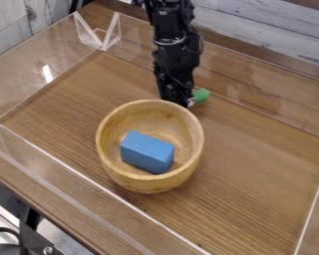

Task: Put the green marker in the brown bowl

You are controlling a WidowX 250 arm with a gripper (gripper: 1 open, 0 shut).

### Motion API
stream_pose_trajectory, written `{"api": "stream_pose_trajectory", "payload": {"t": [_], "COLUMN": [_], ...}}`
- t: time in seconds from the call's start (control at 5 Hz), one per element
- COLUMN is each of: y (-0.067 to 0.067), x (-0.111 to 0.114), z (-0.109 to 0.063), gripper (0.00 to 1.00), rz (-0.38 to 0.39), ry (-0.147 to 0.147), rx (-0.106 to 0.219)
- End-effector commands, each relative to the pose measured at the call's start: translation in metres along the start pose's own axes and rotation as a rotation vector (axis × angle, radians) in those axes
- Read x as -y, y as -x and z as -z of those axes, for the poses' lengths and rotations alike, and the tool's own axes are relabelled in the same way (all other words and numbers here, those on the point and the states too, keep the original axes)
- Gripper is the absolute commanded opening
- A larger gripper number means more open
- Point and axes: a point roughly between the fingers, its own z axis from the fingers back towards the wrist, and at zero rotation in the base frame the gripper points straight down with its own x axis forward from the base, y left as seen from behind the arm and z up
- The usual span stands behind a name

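Green marker (197,97): lies on the wooden table (262,149) just behind the far rim of the brown bowl, outside it. Only its green end shows, protruding to the right of the gripper; the rest of the barrel is hidden behind the gripper's fingers.

Gripper (177,92): black, pointing straight down, lowered to the table surface directly over the marker. The fingers stand at either side of the hidden barrel, but the view does not settle whether they are clamped on it or merely around it; its state cannot be told. The marker's end appears to rest at table level, not lifted.

Brown bowl (112,164): round, light wood, thick-walled, upright near the middle of the table. Contents: one blue block (147,150), rectangular, lying flat on the bowl's floor, slightly toward the left side. No marker inside.

Surroundings: a clear plastic wall (29,75) encloses the table on the left and back, with a clear angled bracket (99,36) at the rear left corner, well apart from the bowl.
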Motion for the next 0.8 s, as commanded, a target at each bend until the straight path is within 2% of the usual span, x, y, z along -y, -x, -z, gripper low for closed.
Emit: {"api": "stream_pose_trajectory", "payload": {"t": [0.0,0.6], "y": [-0.008,-0.002], "x": [0.001,0.013], "z": [-0.032,-0.044], "gripper": [0.00,0.00], "rz": [0.010,0.037], "ry": [-0.052,-0.050], "rx": [0.074,0.092]}}
